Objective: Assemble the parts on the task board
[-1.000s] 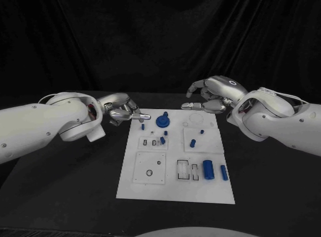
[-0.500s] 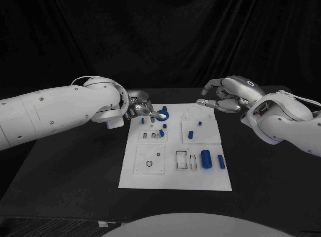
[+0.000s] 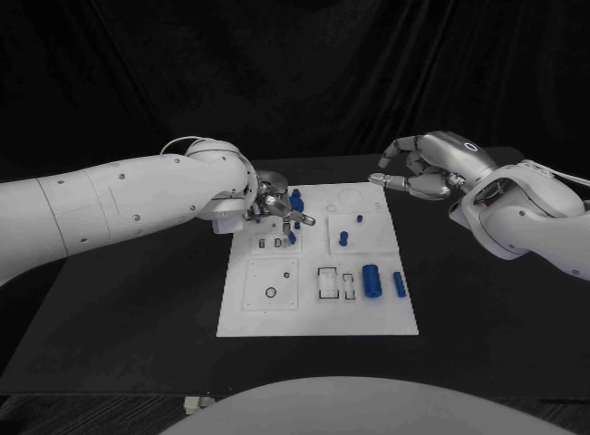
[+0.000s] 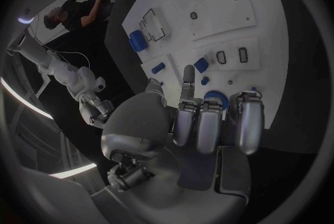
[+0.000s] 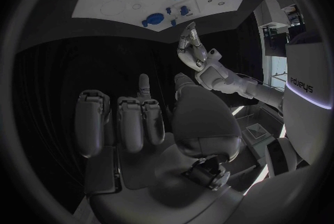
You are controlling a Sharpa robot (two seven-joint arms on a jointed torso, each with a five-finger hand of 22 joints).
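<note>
Left hand (image 3: 275,207) over task board (image 3: 315,317) at 11 o'clock, grip state unclear; right hand (image 3: 423,169) off board at 1 o'clock, fingers curled, empty.

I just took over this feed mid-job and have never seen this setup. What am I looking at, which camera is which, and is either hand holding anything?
It is a two-armed robot at a black table. The large picture looks down from its head; the round ones come from cameras behind each wrist. The white task board carries small blue parts, such as a blue cylinder. The left hand hovers over the board's far left corner, above a round blue part; I cannot tell whether it grips anything. The right hand hangs off the board's far right corner, fingers loosely curled, holding nothing.
</note>
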